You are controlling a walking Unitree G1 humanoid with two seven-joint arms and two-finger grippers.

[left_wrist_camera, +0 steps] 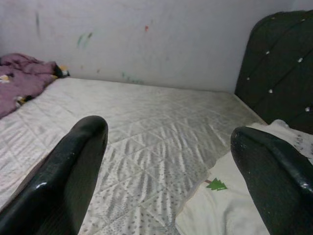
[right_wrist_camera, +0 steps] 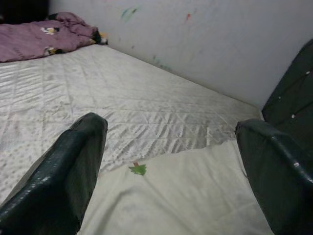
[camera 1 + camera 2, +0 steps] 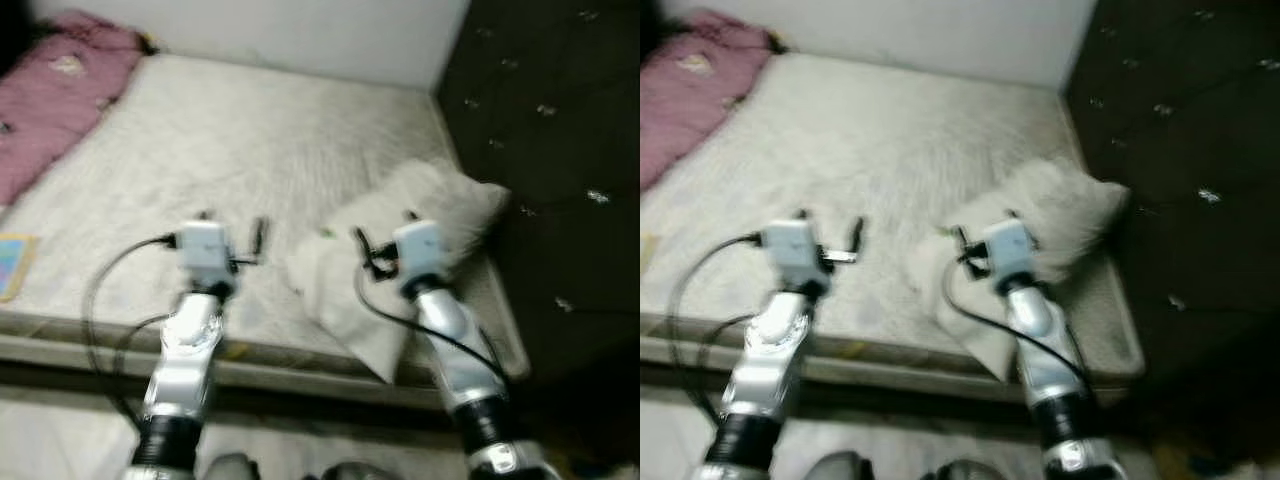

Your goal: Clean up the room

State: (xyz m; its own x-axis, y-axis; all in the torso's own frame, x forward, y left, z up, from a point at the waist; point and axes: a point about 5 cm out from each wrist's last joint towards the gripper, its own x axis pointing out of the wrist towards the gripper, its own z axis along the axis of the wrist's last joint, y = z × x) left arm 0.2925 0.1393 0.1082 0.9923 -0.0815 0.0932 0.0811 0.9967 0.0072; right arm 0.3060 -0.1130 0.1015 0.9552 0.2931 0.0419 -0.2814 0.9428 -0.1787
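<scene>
I have both pincers spread wide and empty, the right pincer (image 3: 385, 240) poised over the pillow (image 3: 400, 260) lying at 3 o'clock on the bed (image 3: 200, 140), left pincer (image 3: 232, 232) alongside to help lift it

Head stereo pair: looks forward and down from above at the mattress (image 3: 230, 150), slightly blurred; both eyes share the pillow (image 3: 400, 270) and headboard (image 3: 550, 150). Wrist cameras: low, close over the mattress, facing the wall (image 1: 146, 39) along their fingers (image 1: 73, 171); both share the pillow's green tree print (image 2: 139, 169) and the purple blanket (image 1: 22, 81).
</scene>
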